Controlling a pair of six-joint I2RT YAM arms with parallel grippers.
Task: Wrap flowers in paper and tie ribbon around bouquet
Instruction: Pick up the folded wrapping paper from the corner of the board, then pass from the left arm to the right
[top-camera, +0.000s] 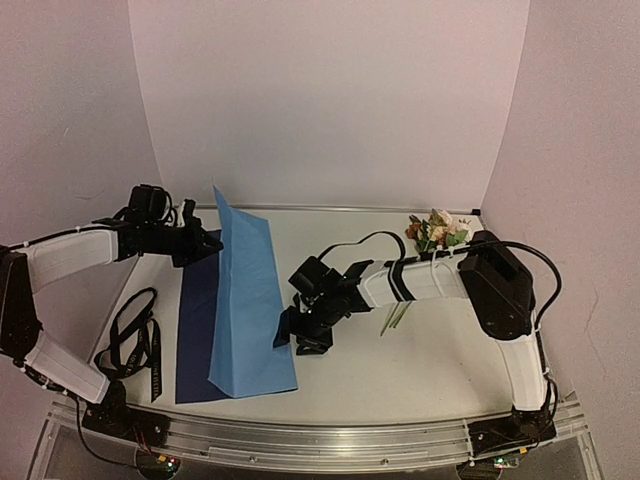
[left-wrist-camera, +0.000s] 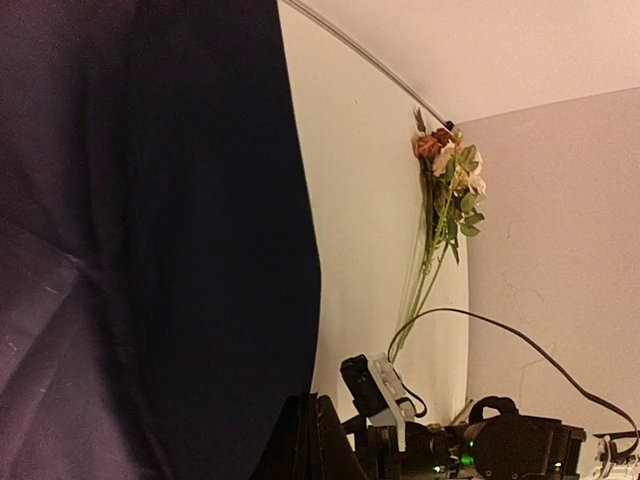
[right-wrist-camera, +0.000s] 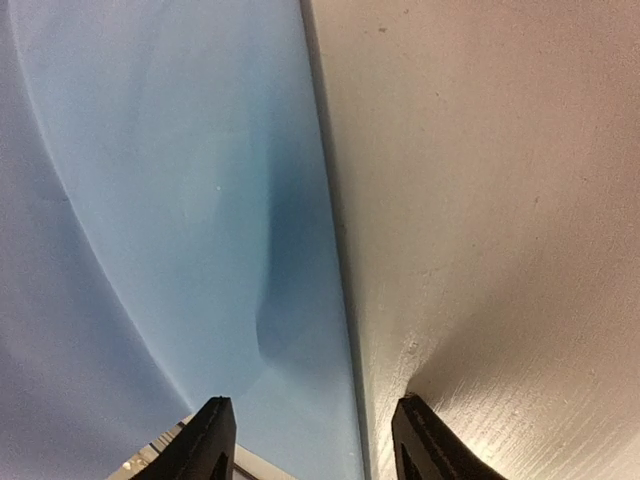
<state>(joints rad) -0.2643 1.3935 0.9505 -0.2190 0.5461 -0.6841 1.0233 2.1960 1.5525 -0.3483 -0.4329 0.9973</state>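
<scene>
The paper (top-camera: 245, 300) stands folded up on the table, light blue face to the right, navy face (top-camera: 195, 320) lying flat to its left. My left gripper (top-camera: 208, 243) is shut on the paper's raised far edge; in the left wrist view the navy sheet (left-wrist-camera: 150, 250) runs down into the closed gripper (left-wrist-camera: 310, 440). My right gripper (top-camera: 298, 340) is open low at the paper's right edge, its fingers straddling the blue paper (right-wrist-camera: 170, 200) and bare table (right-wrist-camera: 500, 200). The flowers (top-camera: 437, 232) lie at the back right, stems toward me. The black ribbon (top-camera: 135, 345) lies loose at the left.
White walls close the table at the back and both sides. A metal rail (top-camera: 320, 440) runs along the near edge. The right arm (top-camera: 440, 278) stretches over the flower stems (top-camera: 395, 318), its black cable (top-camera: 530, 265) looping above.
</scene>
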